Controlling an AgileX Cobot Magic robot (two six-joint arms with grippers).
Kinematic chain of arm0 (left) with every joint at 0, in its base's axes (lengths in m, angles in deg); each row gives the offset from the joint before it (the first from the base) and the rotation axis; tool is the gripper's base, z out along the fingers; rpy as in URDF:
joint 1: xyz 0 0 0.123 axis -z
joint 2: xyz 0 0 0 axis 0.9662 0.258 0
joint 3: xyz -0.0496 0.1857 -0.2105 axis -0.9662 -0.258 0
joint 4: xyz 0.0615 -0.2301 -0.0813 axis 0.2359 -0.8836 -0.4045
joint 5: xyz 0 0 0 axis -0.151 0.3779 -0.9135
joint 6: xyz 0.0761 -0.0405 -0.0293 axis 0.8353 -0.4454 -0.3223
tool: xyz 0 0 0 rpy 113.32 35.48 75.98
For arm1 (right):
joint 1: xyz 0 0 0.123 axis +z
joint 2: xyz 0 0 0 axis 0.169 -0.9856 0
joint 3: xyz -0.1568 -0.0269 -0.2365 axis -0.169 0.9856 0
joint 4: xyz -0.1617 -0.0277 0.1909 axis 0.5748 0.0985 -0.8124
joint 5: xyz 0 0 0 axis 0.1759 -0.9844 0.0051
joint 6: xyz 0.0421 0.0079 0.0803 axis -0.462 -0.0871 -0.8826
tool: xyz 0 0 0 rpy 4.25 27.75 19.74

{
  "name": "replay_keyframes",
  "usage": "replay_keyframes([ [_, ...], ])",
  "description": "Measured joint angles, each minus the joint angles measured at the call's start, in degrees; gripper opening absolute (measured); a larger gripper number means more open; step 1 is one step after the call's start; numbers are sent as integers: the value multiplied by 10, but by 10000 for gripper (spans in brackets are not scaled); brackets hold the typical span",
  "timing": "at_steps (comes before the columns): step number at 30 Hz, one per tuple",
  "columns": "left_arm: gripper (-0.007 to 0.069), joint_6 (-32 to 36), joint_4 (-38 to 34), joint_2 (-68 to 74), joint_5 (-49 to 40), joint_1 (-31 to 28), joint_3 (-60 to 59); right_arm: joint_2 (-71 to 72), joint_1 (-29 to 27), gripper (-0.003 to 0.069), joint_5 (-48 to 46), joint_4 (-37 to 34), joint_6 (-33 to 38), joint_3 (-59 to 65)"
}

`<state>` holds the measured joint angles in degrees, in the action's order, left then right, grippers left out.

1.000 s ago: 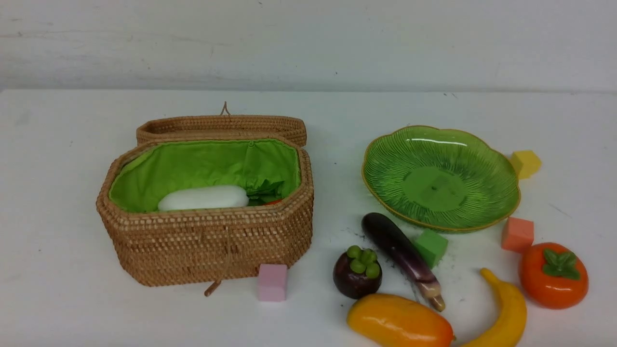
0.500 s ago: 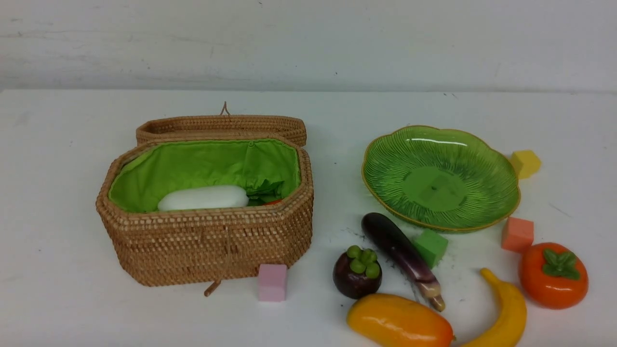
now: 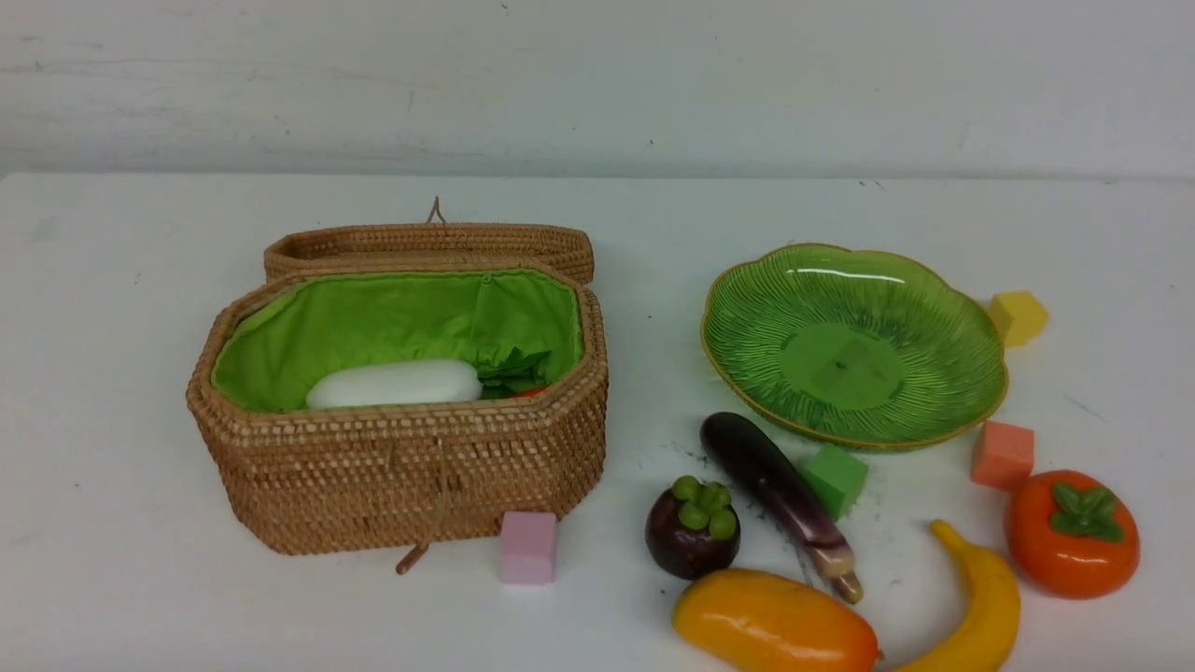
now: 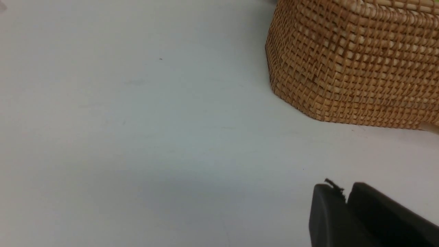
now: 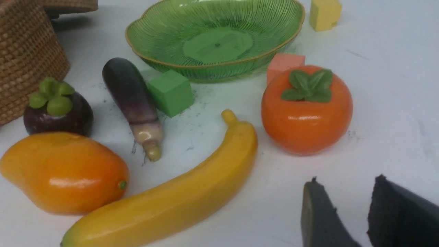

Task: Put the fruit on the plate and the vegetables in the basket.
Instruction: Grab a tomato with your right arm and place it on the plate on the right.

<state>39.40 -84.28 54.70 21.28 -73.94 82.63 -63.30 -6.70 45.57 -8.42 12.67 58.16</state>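
Sorting partly done on the bench. The open wicker basket holds the white radish and an orange sliver, probably the carrot. The green plate holds nothing. Mango, banana, eggplant, persimmon and mangosteen lie unsorted near the plate. Left fingers, beside the basket, are closed and empty; right fingers are parted and empty, near the persimmon.

Lab-like robot test bench, bare white table against plain white wall, toy fruit, foam cubes
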Motion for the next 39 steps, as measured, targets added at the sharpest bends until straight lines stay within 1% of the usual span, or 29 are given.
replay_keyframes([
  [1, 76, 0, 0, 0, 0, 0, 0, 0, 0, 243, 4, -1, -1, 1],
  [3, 76, 0, 0, 0, 0, 0, 0, 0, 0, 243, 79, -20, -13, 1],
  [4, 76, 0, 0, 0, 0, 0, 0, 0, 0, 243, 79, -22, -13, 1],
  [5, 78, 0, 0, 0, 0, 0, 0, 0, 0, 243, 121, -39, -22, 1],
  [6, 78, 0, 0, 0, 0, 0, 0, 0, 0, 243, 132, -43, -24, 1],
  [9, 79, 0, 0, 0, 0, 0, 0, 0, 0, 243, 213, -59, -26, 1],
  [11, 80, 0, 0, 0, 0, 0, 0, 0, 0, 243, 273, -67, -40, 1],
  [13, 83, 0, 0, 0, 0, 0, 0, 0, 0, 243, 309, -77, -57, -10],
  [14, 84, 0, 0, 0, 0, 0, 0, 0, 0, 243, 309, -77, -61, -23],
  [17, 90, 0, 0, 0, 0, 0, 0, -6, 0, 243, 291, -77, -65, -99],
  [20, 92, 0, 0, 0, 0, 0, 0, -56, 0, 243, 240, -77, -67, -221],
  [21, 92, 0, 0, 0, 0, 0, 0, -65, 0, 243, 230, -77, -67, -237],
  [23, 94, 0, 1, 0, 0, 0, 0, -113, 0, 243, 172, -75, -67, -317],
  [26, 97, 0, 1, 0, 0, 0, 0, -197, 0, 243, 58, -64, -67, -392],
  [31, 103, 0, 1, 0, 0, 0, 0, -310, 0, 243, -66, -34, -67, -413],
  [35, 106, 0, 1, 0, 0, 0, 0, -382, 0, 243, -111, -11, -81, -413],
  [37, 108, 0, 1, 0, 0, 0, 0, -414, 0, 243, -121, 3, -106, -413],
  [38, 111, -1, 1, 0, 0, 0, 0, -439, 0, 243, -123, 16, -137, -412],
  [39, 111, -1, 1, 0, 0, 0, 0, -450, 0, 243, -124, 23, -154, -412],
])
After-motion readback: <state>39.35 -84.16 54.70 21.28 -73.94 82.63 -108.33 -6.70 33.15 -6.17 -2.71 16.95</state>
